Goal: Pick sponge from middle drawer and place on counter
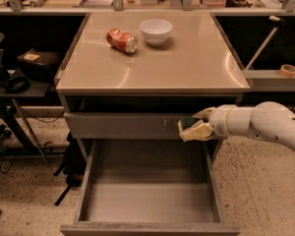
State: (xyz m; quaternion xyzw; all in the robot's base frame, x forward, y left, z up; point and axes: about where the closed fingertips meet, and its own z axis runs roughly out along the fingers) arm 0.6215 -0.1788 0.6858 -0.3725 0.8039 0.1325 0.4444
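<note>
From my console I see the gripper at the right side of the cabinet, level with the closed upper drawer front, which carries pale scratch marks. Its two pale fingers are clamped on the sponge, of which a dark green patch shows between them. The sponge hangs in the air above the far right corner of the middle drawer, below the level of the counter. The drawer is pulled out toward me and I see only its bare grey floor. The white arm reaches in from the right.

On the counter I count one red can lying on its side at the far left and one white bowl upright just right of it. The can has pale markings, but I cannot read any brand or writing. One roll of tape lies on the ledge to the right.
</note>
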